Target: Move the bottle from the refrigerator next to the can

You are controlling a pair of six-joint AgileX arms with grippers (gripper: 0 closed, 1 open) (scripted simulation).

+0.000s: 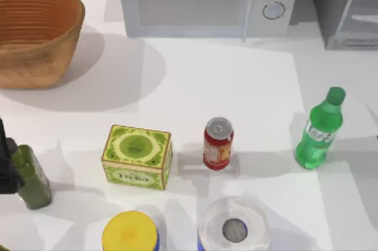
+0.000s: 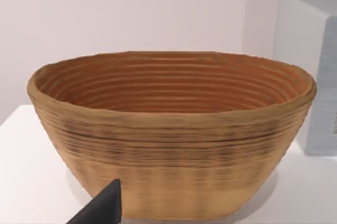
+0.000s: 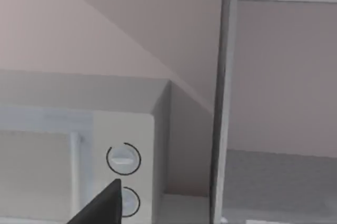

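Observation:
The bright green bottle [image 1: 319, 130] stands upright on the white table at the right, with nothing holding it. The red can [image 1: 218, 143] stands upright near the table's middle, a wide gap to the bottle's left. The grey refrigerator [image 1: 348, 9] is at the back right corner; its grey frame [image 3: 224, 97] rises close in the right wrist view. My left arm [image 1: 6, 162] is parked at the table's left edge. A dark part of my left gripper [image 2: 102, 208] points toward the wicker basket. A dark part of my right gripper [image 3: 102, 205] faces the microwave knobs.
A white microwave [image 1: 201, 0] stands at the back centre and a wicker basket [image 1: 35, 32] at the back left. A green tea box [image 1: 137, 156] sits left of the can. A dark olive bottle [image 1: 32, 177], a yellow-lidded container [image 1: 130, 233] and a white-lidded jar [image 1: 234, 227] line the front.

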